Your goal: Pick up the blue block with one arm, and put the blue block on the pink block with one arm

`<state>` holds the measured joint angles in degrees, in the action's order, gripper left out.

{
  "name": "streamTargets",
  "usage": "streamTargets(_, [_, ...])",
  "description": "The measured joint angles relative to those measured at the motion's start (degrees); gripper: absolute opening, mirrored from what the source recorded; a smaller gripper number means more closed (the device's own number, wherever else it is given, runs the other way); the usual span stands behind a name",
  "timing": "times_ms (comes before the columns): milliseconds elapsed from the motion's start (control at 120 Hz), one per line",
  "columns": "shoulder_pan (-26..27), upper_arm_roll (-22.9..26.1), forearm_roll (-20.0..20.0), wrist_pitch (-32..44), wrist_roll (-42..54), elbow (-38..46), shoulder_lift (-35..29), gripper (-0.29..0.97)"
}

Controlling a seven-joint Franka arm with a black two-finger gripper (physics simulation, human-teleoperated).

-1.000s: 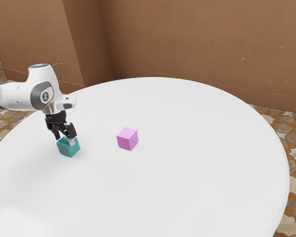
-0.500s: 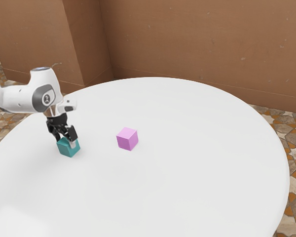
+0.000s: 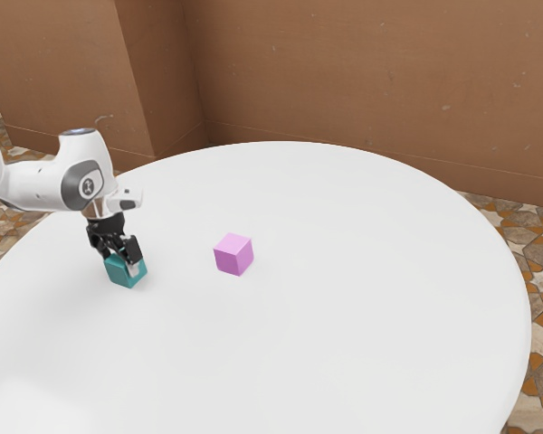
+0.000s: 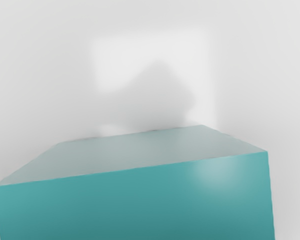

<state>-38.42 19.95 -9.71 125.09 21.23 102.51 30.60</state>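
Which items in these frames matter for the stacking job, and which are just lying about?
In the job: blue block, under the gripper; pink block, standing apart from it.
Not in the job: white table, brown wall, tiled floor.

The blue-green solid cube, the blue block [image 3: 124,274], sits flat on the round white surface [image 3: 362,298] near its edge toward the exterior view's left, one corner turned toward the camera, directly beneath the black end effector [image 3: 127,260]. In the wrist view this blue block [image 4: 140,200] shows a pale, matte top face and a deeper teal side face with a soft sheen. The pink cube, the pink block [image 3: 233,254], rests upright on the same surface, well apart from the blue block toward the exterior view's right, nothing on top of it.
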Motion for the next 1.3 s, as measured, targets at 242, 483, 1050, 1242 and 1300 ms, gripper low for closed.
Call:
streamTargets(242, [0.0,0.0,0.2,0.1,0.0,0.0,0.1,0.55])
streamTargets(483, [0.0,0.0,0.9,0.1,-0.2,-0.3,0.0,0.45])
streamTargets(1050, [3.1,2.3,4.1,-3.5,-1.7,0.1,-9.3,0.40])
streamTargets(1242, [7.4,3.1,6.5,-5.3,-3.2,-1.0,-10.8,0.39])
streamTargets(1300, [9.0,3.0,7.4,-5.6,-3.8,-2.0,-10.8,0.39])
